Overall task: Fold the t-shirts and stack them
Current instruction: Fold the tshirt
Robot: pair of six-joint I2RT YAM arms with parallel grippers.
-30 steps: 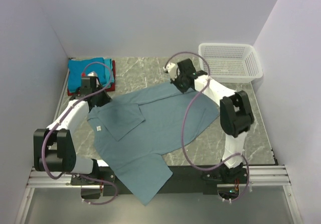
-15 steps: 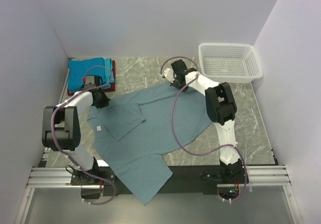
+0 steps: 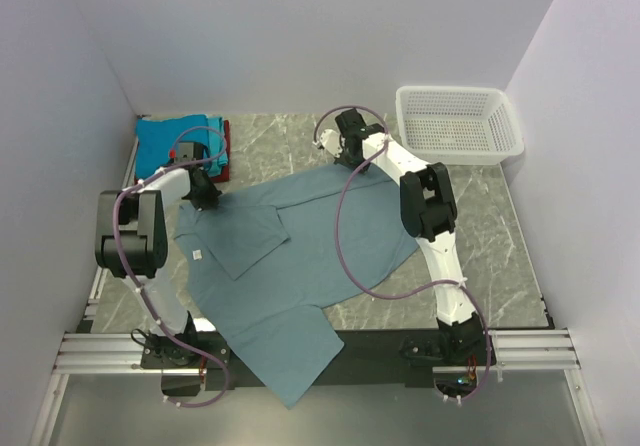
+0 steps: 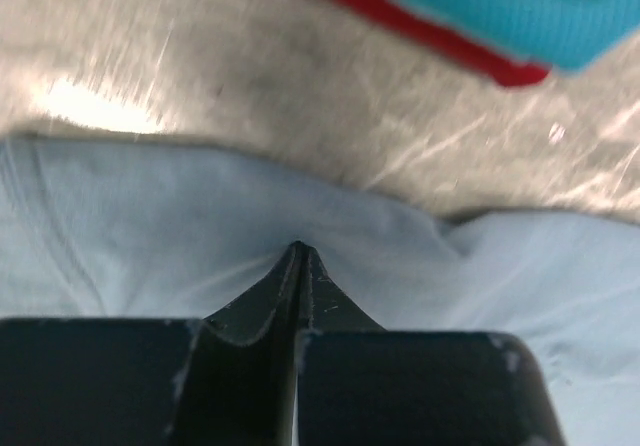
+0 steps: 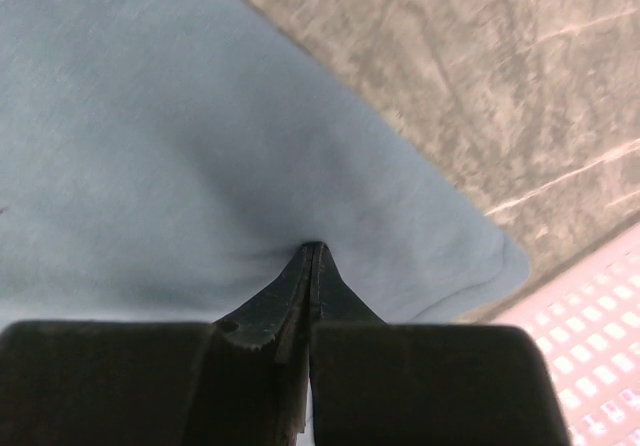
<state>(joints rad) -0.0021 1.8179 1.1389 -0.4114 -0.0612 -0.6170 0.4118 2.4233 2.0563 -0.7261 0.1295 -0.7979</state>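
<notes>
The grey-blue t-shirt [image 3: 300, 256] lies spread in the middle of the worktop [image 3: 500, 226], and its lower part hangs over the near edge. In the last second both arms have come down onto its upper edge. The left tool [image 4: 297, 253] and the right tool [image 5: 313, 251] each press on the cloth with shut, empty fingers, so I judge that folding has yet to begin.
</notes>
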